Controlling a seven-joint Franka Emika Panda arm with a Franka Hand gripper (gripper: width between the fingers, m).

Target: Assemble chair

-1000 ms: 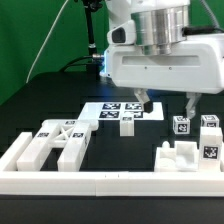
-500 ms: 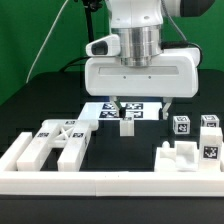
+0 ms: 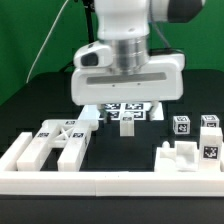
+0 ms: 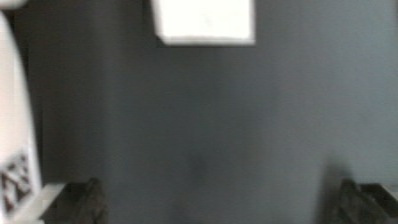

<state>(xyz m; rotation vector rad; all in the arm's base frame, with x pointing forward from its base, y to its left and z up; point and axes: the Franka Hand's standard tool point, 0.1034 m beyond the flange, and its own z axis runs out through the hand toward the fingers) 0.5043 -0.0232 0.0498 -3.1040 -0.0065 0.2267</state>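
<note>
Approach step, nothing grasped: the end effector (image 3: 127,104), fingers spread wide and empty, hangs above the dark worktop (image 3: 120,150). The white blocky plastic chair parts lie unjoined, with the white cross-braced piece (image 3: 62,140) at the exterior view's left and the small white tagged blocks (image 3: 208,135) at its right. Next it likely needs to centre over one part, then descend

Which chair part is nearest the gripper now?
The small block in the middle, just below the gripper in the exterior view. The cross-braced piece lies off to that view's left, the tagged blocks to its right.

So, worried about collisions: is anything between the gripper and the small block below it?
Nothing visible does. The open gripper hangs above the small block with only a gap between; the cross-braced piece and tagged blocks lie off to the sides.
</note>
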